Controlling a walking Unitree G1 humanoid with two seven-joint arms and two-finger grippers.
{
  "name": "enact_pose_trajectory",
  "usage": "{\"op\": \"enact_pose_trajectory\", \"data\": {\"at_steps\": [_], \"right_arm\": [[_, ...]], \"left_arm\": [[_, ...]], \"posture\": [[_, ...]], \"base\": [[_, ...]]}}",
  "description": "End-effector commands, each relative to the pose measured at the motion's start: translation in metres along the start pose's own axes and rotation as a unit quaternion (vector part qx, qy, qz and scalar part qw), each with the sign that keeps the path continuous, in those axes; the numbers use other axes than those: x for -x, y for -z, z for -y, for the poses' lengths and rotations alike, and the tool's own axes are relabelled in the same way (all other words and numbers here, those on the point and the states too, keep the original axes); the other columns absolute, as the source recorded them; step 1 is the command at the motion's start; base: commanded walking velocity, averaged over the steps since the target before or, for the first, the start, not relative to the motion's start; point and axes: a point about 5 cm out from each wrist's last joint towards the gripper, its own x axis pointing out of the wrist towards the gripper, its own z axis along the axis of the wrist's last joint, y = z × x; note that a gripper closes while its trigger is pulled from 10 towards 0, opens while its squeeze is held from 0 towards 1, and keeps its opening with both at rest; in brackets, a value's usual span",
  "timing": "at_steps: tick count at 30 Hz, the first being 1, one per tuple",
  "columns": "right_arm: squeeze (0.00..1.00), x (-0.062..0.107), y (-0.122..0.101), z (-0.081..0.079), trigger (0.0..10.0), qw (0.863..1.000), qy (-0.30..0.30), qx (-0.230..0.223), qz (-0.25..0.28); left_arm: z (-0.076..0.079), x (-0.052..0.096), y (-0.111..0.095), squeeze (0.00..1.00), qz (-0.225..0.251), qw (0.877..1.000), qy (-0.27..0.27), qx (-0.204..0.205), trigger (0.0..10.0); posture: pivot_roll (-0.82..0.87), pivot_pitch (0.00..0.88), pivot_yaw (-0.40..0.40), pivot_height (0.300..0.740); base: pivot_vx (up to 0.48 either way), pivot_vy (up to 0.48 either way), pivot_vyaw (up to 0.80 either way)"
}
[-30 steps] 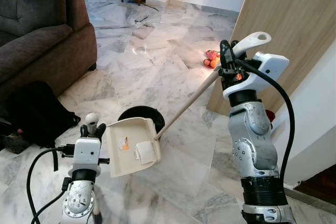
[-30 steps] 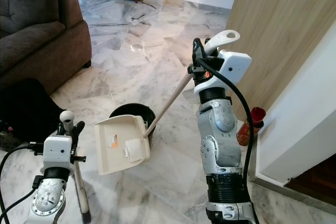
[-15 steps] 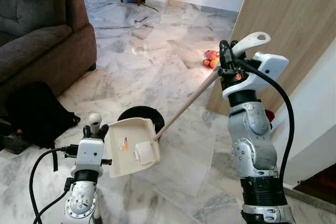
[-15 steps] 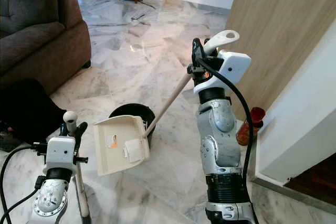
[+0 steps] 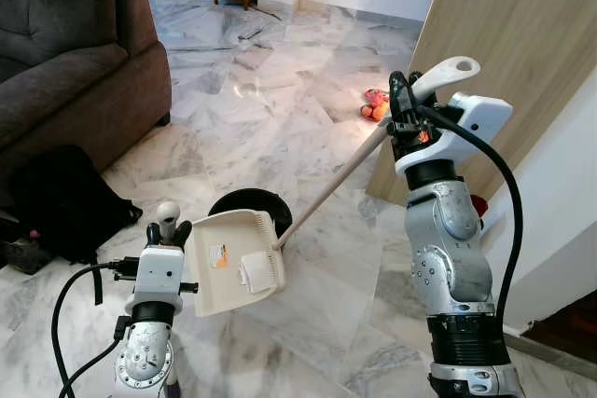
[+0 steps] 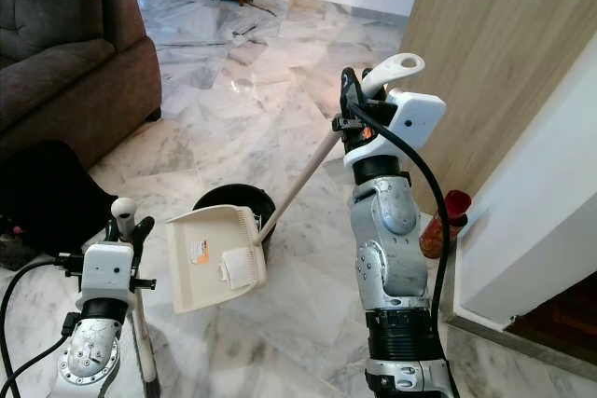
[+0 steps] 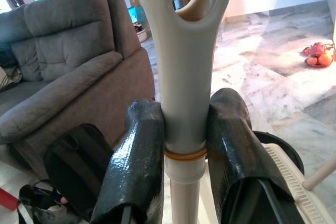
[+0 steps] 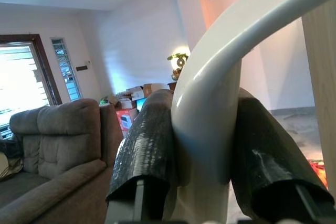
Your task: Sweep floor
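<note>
Jaws of the right gripper [image 5: 403,100] are pinched on the dustpan's handle and those of the left gripper [image 5: 166,229] on the broom handle, so the dustpan [image 5: 233,258] is kept raised over the black bin [image 5: 244,204] on the marble floor [image 5: 252,109], presumably for emptying.

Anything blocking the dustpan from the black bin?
Nothing visible. The dustpan hangs right in front of the black bin, covering its near rim, with no object between them. The right gripper clamps the dustpan's long handle; the left gripper holds the broom handle beside the pan.
</note>
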Motion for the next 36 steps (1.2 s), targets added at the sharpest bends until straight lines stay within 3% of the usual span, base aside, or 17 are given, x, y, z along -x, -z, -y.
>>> {"op": "enact_pose_trajectory", "data": {"at_steps": [1, 36], "right_arm": [[0.0, -0.0055, -0.0119, -0.0046, 10.0, 0.999, -0.008, -0.01, 0.031], [0.0, -0.0061, -0.0115, -0.0072, 10.0, 0.999, -0.017, -0.014, 0.03]], "left_arm": [[-0.0013, -0.0039, -0.0098, 0.0, 0.027, 1.0, -0.008, -0.005, 10.0], [-0.0025, -0.0068, -0.0112, 0.0, 0.031, 0.999, -0.014, -0.007, 10.0]], "posture": [[0.17, 0.042, -0.055, 0.74], [0.17, 0.049, -0.057, 0.74]], "base": [[0.259, 0.0, 0.0], [0.289, 0.0, 0.0]]}}
